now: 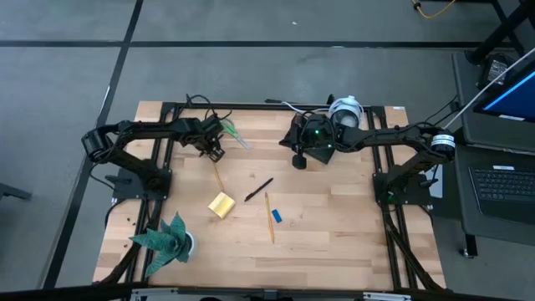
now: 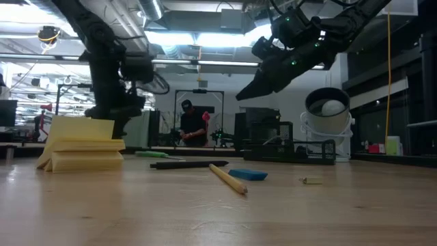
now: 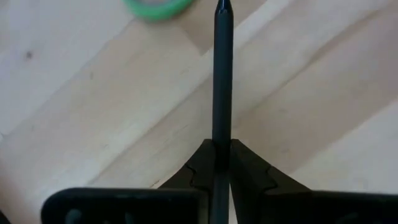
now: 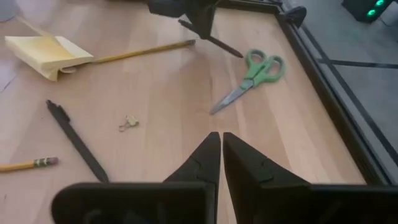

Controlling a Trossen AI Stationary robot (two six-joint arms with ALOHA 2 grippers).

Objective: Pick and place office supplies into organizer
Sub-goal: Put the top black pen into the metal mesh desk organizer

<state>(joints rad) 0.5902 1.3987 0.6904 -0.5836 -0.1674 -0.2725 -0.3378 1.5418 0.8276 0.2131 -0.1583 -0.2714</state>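
No legible text, labels or numbers anywhere.

high: overhead, whole table | low: table-level | wrists: close, downward

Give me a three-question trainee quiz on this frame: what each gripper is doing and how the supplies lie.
1. True or false: the right gripper holds the green-handled scissors.
2. What is clamped in the left gripper? A: a yellow sticky-note pad. B: a black pen. C: a paper clip.
3. Which thing lies right beside the small blue block?

Key
1. False. It is shut on nothing, and the scissors lie loose.
2. B.
3. A yellow pencil.
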